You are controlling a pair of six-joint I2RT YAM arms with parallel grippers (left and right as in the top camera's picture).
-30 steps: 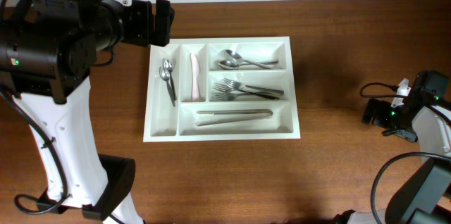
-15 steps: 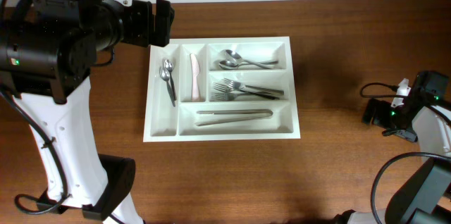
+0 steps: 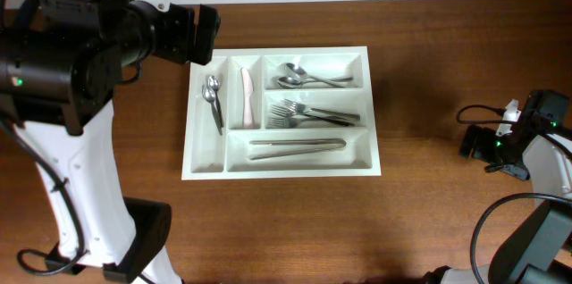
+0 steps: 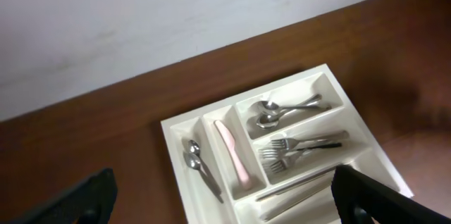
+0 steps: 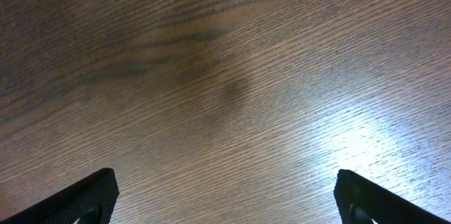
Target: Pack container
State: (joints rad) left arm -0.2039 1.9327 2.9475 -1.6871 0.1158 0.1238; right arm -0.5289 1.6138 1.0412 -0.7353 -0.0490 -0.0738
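Tray [image 3: 204, 152] sits mid-table [image 3: 429, 230], a bit left of centre, long side running left-right, flat on the wood.

Contents:
- left narrow slot: two small spoons [image 3: 213, 101]
- next narrow slot: pale pink knife-like piece [image 3: 246, 96], can't tell exactly what it is
- back long slot: two larger spoons [image 3: 304, 76]
- middle long slot: forks [image 3: 308, 114], heads to the left
- front long slot: long thin metal pieces [image 3: 297, 146], tongs or chopsticks, can't tell which

Nothing sticks up past the rim and nothing lies on the wood beside the tray. White wall [image 4: 141, 13] runs along the back edge of the table.

Left gripper [image 3: 207, 30] hangs high off the tray's back-left corner and touches nothing. Its wrist cam looks down at a tilt and catches most of the tray. Fingers [image 4: 84, 199] are spread wide at the frame corners with nothing between them. The arm's big black body covers the table's left back area in the overhead view.

Right gripper [image 3: 474, 141] is far right, well apart from the tray, with the arm folded at the table edge and a black cable [image 3: 474, 110] looping just behind it. It points down at bare wood, jaws wide apart, holding nothing.
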